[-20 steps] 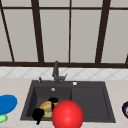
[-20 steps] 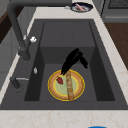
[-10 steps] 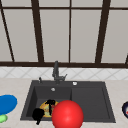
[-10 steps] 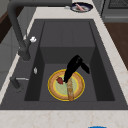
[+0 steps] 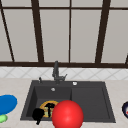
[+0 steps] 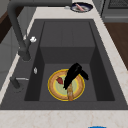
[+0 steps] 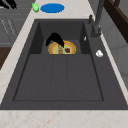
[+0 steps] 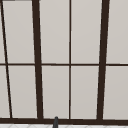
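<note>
A yellow-rimmed plate (image 6: 51, 87) lies on the floor of the dark sink's (image 5: 87, 100) left basin. On it are a small red piece (image 6: 60, 80) and a tan stick-shaped piece (image 6: 70, 94). My right hand (image 6: 74, 73) hangs over the plate with straight fingers slanting down, their tips beside the tan piece's middle. This hand is also over the plate (image 7: 71, 47) in the right side view (image 7: 55, 38) and the front view (image 5: 50, 106). My left hand (image 5: 37, 115) floats off the sink's front left corner, its fingers (image 7: 7, 3) loose and holding nothing.
A big red ball (image 5: 67, 115) covers the sink's front edge in the front view. The dark faucet (image 5: 56, 71) stands behind the basin. A blue plate (image 5: 6, 103) and a green object (image 7: 35, 7) lie on the left counter, and a dark plate (image 6: 81, 7) on the right.
My right hand has swung over the plate, and its fingertips have moved from beside the red piece down toward the tan piece. The left hand has stayed still.
</note>
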You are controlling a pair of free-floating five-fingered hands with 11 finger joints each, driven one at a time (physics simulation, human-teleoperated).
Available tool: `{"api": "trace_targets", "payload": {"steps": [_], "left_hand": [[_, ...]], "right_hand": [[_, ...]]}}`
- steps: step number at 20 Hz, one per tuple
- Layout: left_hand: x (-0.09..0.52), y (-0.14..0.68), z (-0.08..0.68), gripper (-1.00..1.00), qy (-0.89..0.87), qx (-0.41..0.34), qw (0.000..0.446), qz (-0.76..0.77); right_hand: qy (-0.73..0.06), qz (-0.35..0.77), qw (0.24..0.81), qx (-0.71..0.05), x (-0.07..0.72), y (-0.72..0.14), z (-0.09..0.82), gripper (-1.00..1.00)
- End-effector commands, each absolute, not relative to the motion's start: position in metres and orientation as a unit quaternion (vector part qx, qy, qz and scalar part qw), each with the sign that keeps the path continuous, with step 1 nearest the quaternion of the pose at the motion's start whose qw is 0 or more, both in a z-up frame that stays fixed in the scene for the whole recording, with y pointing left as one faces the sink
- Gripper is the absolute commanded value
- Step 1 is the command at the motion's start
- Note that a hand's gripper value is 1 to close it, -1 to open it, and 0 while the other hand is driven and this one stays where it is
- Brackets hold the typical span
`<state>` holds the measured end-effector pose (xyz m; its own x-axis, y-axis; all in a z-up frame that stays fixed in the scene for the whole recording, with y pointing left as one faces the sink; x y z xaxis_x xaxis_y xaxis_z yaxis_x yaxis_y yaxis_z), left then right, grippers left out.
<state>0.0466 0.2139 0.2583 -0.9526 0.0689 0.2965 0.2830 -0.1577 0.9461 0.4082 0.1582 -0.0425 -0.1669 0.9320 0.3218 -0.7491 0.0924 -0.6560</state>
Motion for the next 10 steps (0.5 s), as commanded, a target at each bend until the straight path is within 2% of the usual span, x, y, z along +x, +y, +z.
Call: {"api": "trace_targets", "payload": {"steps": [1,3,10], "left_hand": [[0.047,0.214,0.258,0.00,-0.645,-0.136,0.072,-0.749],[0.047,0.214,0.258,0.00,-0.645,-0.136,0.072,-0.749],[0.047,0.214,0.258,0.00,-0.645,-0.136,0.072,-0.749]], "right_hand": [[-0.366,0.669,0.637,-0.116,0.412,0.165,-0.059,-1.00],[-0.368,0.668,0.634,-0.125,0.424,0.166,-0.059,-1.00],[-0.343,0.677,0.646,-0.082,0.447,0.171,-0.058,-1.00]]}}
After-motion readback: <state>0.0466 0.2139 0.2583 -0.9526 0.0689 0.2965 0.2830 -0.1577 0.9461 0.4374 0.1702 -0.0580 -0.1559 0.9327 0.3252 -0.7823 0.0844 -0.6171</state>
